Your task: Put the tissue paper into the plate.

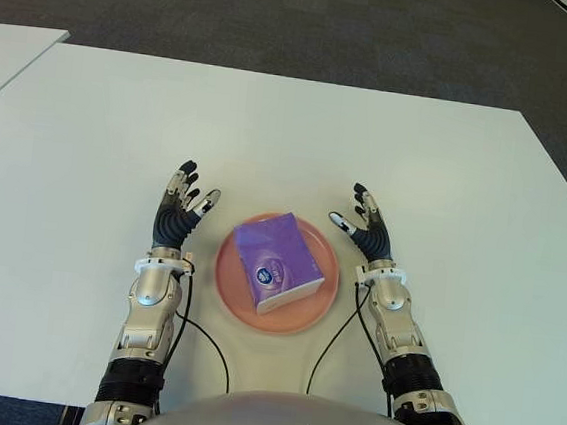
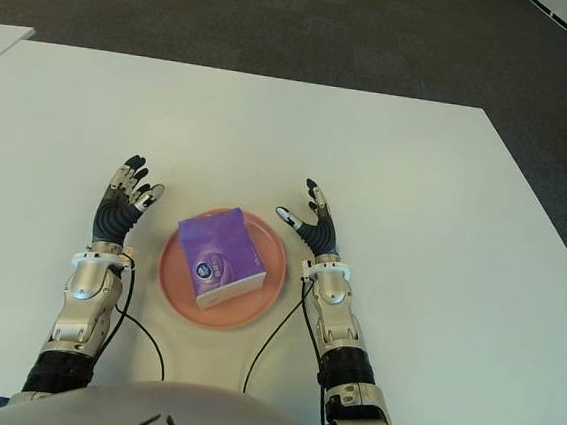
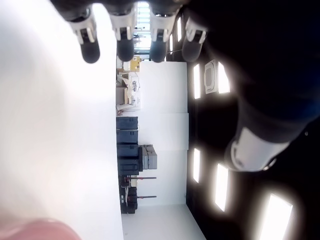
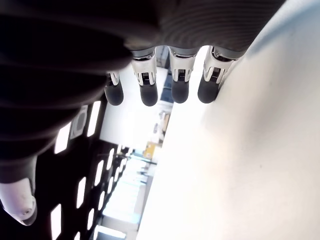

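We are holding both hands up on either side of the pink plate [image 1: 230, 298], and the purple tissue paper [image 1: 279, 262] pack is already lying inside it, near the middle of the worktop [image 1: 271, 131]. Our left hand [image 1: 180, 213] is showing just beside the plate's left rim, our right hand [image 1: 367, 231] just beside its right rim, and neither is touching the pack or the plate. The fingers [image 3: 122, 40] of the left hand are standing straight and apart with nothing between them; the right hand's fingers [image 4: 150, 90] are doing the same, thumb held off to the side. The pack is sitting between the two hands, roughly as near to one as to the other, its long axis running on a diagonal, from the far left toward the near right, with its near right corner reaching toward the plate's rim. We are judging the placing as done, so the coming move is likely only drawing both hands away, outward, without brushing the rim
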